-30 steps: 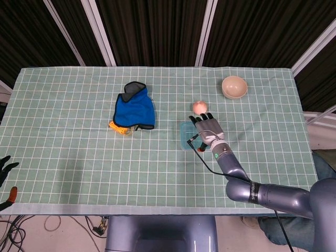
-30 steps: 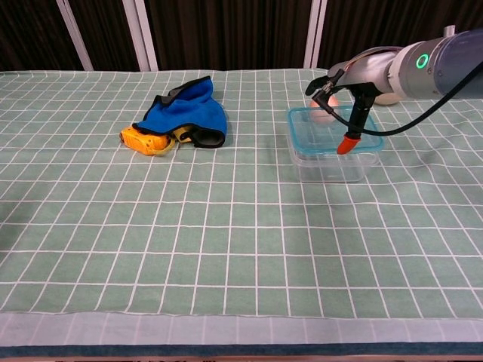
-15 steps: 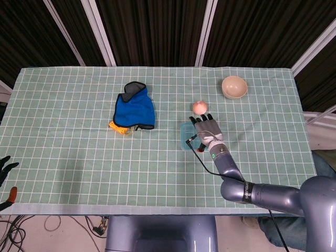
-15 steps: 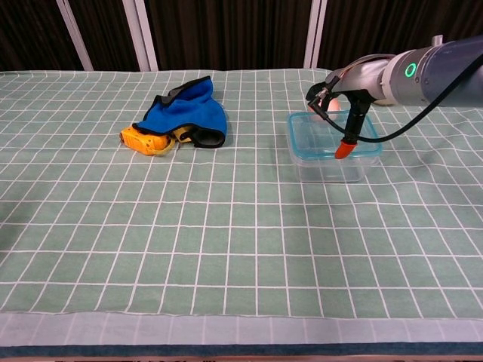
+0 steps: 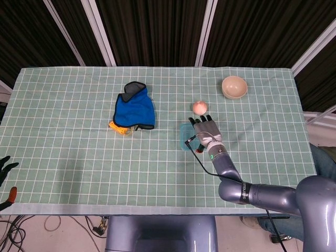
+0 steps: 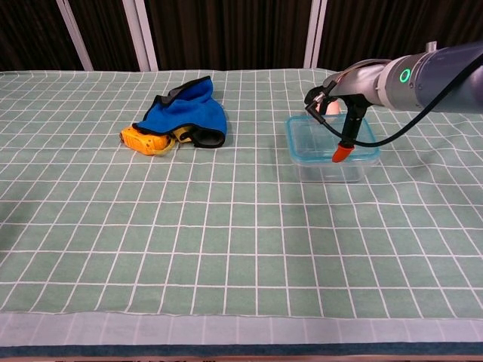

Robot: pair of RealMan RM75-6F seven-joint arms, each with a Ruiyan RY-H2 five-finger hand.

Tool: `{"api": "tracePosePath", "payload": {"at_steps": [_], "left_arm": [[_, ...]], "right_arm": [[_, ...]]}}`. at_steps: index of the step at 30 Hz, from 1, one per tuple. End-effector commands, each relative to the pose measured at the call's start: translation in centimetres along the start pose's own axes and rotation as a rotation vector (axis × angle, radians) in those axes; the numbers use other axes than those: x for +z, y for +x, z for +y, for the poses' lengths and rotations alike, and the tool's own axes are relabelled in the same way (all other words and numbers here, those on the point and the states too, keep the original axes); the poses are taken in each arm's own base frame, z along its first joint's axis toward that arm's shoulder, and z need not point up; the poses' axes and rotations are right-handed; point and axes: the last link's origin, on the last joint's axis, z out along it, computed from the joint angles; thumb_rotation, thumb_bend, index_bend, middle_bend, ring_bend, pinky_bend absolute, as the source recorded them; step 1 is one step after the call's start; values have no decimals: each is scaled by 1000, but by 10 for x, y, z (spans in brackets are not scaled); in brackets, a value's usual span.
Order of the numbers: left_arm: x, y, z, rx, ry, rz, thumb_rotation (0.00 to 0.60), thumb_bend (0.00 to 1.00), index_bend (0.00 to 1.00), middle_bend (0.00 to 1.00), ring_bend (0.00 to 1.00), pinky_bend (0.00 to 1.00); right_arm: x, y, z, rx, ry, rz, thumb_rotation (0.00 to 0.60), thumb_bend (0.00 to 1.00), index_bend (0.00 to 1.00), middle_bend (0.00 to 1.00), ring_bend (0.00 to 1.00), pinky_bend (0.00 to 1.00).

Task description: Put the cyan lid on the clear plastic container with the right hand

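Note:
The clear plastic container (image 6: 330, 170) stands right of the table's middle, and the cyan lid (image 6: 317, 142) lies on top of it. My right hand (image 6: 341, 96) reaches over the container from the right. Its fingers are stretched out flat above the lid, and its orange-tipped thumb (image 6: 341, 154) points down onto the lid's front part. In the head view the right hand (image 5: 206, 130) covers most of the lid (image 5: 184, 135), so only the left strip shows. My left hand (image 5: 5, 165) is at the bottom left edge, off the table, holding nothing.
A blue cloth (image 6: 183, 113) lies left of centre with a yellow object (image 6: 145, 140) partly under it. A pink ball (image 5: 199, 107) sits just behind the container. A beige bowl (image 5: 234, 86) stands at the back right.
The lid has sunk lower and sits flatter on the container. My right hand has barely moved. The left hand has not moved.

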Motion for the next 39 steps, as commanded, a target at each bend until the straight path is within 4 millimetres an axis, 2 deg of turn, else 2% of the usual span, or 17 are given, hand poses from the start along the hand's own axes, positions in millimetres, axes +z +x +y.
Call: {"api": "tracePosePath", "payload": {"at_steps": [1,39], "left_arm": [[0,0,0,0,0,0,600,519,148,0,0,0],[0,0,-1,-1,2,0,600,519,148,0,0,0]], "right_arm": [[0,0,0,1,-2,1,600,239,43,380,57,0],[1,-3,-6,7,2,1,600,239,47,381,57,0]]}}
